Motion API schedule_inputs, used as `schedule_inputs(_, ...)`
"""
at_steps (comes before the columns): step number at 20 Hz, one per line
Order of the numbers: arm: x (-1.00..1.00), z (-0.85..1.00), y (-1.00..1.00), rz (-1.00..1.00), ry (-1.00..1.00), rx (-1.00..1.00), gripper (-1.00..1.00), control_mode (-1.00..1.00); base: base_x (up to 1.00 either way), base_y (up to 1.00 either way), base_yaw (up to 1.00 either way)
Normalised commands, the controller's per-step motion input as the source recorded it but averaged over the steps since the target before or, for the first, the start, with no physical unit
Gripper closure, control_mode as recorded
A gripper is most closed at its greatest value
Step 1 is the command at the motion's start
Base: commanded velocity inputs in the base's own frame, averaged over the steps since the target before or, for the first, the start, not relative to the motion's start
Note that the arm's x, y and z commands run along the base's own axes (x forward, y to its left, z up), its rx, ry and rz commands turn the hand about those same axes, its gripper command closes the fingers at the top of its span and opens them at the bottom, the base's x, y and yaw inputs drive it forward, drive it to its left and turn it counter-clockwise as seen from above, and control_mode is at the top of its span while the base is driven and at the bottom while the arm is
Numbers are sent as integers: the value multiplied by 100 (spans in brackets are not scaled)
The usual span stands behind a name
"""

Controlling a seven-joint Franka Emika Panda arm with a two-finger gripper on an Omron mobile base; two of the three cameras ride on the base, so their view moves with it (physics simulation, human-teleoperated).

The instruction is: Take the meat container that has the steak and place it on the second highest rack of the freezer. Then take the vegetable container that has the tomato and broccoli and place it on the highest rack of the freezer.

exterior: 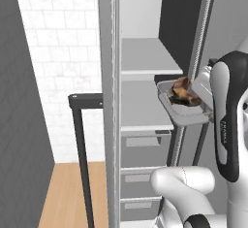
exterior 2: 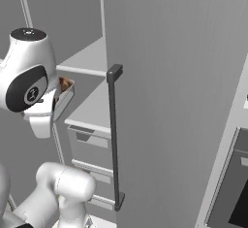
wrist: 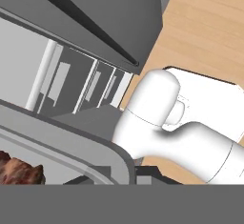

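Holding one steak [exterior: 182, 90], one container [exterior: 186, 110]

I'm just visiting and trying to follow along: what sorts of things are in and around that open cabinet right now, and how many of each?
Shelf plates: 2, the highest rack and the second highest rack
Drawer fronts below them: 3, the top one
Black bar handles: 2, and
Trays: 1, the meat container
Pieces of meat: 1, the steak
Total: 9

Kitchen: open freezer [exterior: 145, 67] with shelves, drawers; white tiled wall [exterior: 63, 52]; wood floor [exterior: 68, 193].
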Motion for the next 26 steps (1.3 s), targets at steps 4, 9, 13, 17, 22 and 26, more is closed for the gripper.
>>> schedule_inputs(4, 0, 0, 0, 0, 0, 0, 100, 100, 0, 0, 0)
schedule_inputs(9, 0, -6, 3, 0, 2, 1, 100, -100, 0, 0, 0)
schedule_inputs(13, 11, -36, 26, 0, 2, 0, 100, -100, 0, 0, 0)
schedule_inputs(17, 59, -58, 54, 0, 3, 0, 100, -100, 0, 0, 0)
schedule_inputs(22, 69, -48, 6, -1, 0, 0, 100, -100, 0, 0, 0)
schedule_inputs(26, 60, -51, 0, -3, -3, 0, 100, -100, 0, 0, 0)
